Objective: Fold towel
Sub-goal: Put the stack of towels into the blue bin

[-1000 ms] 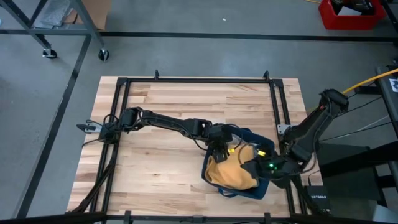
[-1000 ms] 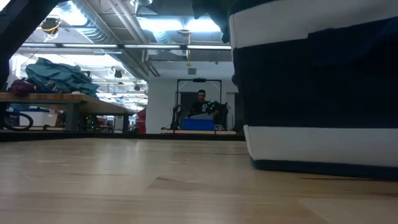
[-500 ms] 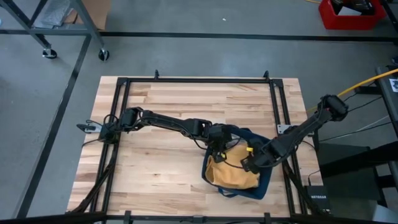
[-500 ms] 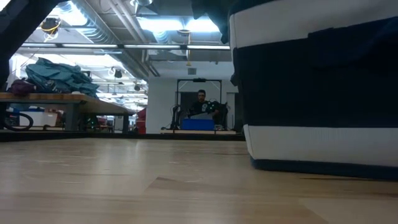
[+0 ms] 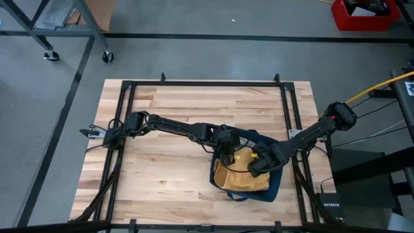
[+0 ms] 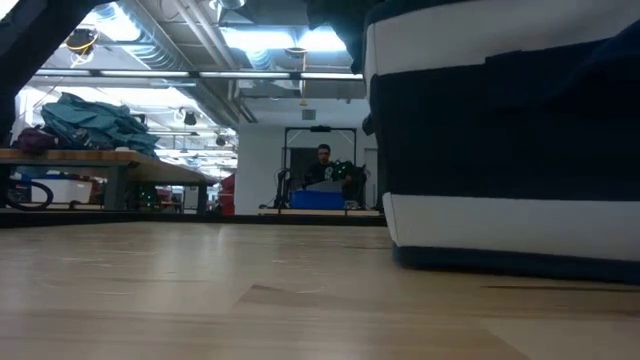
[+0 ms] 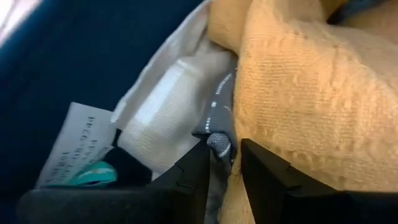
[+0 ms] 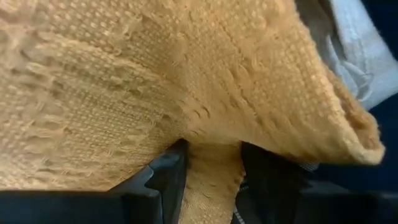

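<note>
The towel [image 5: 242, 176], mustard yellow, is seen bunched inside a navy fabric bin with white bands on the wooden table [image 5: 168, 116] towards its front right part, directly under both pincers. In the high view the heap is roughly as wide as it is long, so no clear long axis can be told; the yellow weave is in view, with the navy bin showing along the right and near edges. The left pincer [image 5: 228, 157] is set at the heap's far left edge, and in its wrist view a thin fold of grey-dotted hem is pinched between its narrowly set fingers [image 7: 189, 177]. The right pincer [image 5: 255, 167] is placed on the heap's right side, its fingers [image 8: 165, 180] part open around a fold of the yellow weave. The left arm is stretched long and low across the table from the left edge; the right arm is reached in from the right edge, angled down towards the heap.
</note>
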Available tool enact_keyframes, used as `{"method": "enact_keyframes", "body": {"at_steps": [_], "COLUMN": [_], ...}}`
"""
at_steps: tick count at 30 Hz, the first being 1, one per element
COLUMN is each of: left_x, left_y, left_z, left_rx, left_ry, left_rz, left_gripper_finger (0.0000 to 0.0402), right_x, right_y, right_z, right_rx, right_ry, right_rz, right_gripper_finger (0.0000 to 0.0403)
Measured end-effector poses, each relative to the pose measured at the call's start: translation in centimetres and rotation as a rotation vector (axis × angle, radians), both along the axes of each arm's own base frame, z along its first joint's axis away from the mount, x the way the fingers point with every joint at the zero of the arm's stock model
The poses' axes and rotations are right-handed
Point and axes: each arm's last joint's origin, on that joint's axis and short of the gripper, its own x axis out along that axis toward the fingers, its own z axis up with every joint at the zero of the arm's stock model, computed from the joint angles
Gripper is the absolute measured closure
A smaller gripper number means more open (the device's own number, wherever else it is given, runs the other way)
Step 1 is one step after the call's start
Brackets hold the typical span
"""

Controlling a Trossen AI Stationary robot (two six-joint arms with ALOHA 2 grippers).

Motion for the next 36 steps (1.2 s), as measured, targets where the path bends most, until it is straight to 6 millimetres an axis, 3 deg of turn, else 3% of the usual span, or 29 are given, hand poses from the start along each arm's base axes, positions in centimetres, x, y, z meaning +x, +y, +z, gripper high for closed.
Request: {"method": "enact_keyframes", "body": {"at_steps": [3, 11, 17, 25, 36], "left_x": [-0.2, -1.8, -3.1, -3.8, -3.2], "left_y": [0.4, 0.7, -1.0, -5.8, -6.0], "left_z": [1.1, 7.3, 9.4, 6.0, 0.4], "left_rx": [0.021, 0.091, 0.054, 0.054, 0.071], "left_ry": [-0.026, -0.195, -0.234, -0.142, -0.119], "left_rz": [0.002, 0.003, -0.02, -0.141, -0.154], "left_gripper_finger": [0.032, 0.032, 0.032, 0.032, 0.032], "right_x": [-0.2, -0.5, -0.3, -0.3, -0.1], "right_y": [-0.1, -0.5, -0.5, -0.4, -0.4], "right_z": [0.5, 1.9, 2.1, 2.1, 2.2], "right_rx": [-0.002, -0.019, -0.017, -0.014, -0.008], "right_ry": [-0.037, -0.152, -0.181, -0.187, -0.201], "right_rz": [0.001, -0.005, -0.007, 0.004, 0.021], "right_gripper_finger": [0.0242, 0.0242, 0.0242, 0.0242, 0.0242]}}
